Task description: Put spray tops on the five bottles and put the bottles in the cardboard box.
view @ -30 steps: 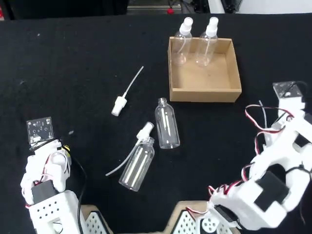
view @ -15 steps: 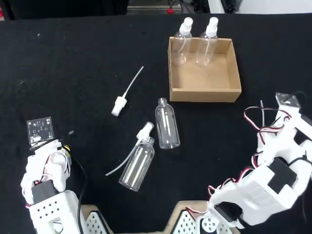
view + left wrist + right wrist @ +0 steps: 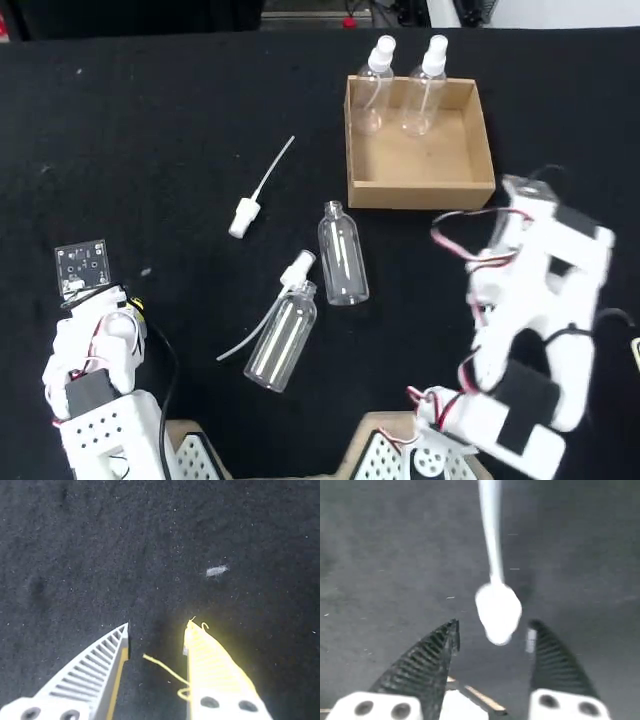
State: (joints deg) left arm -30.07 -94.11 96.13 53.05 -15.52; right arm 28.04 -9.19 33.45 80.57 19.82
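Table (image 3: 150, 120): black cloth cover, lint-flecked. Far edge: narrow strip of dim clutter (image 3: 400, 12), white surface (image 3: 560, 12) at far right.

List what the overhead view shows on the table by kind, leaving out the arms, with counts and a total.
Bottles: 4
Loose spray tops: 2
Cardboard box: 1
Total: 7

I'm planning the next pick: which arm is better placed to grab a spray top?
Right. The right gripper, open, frames a spray top; the left gripper hangs open over the table, farther from any.
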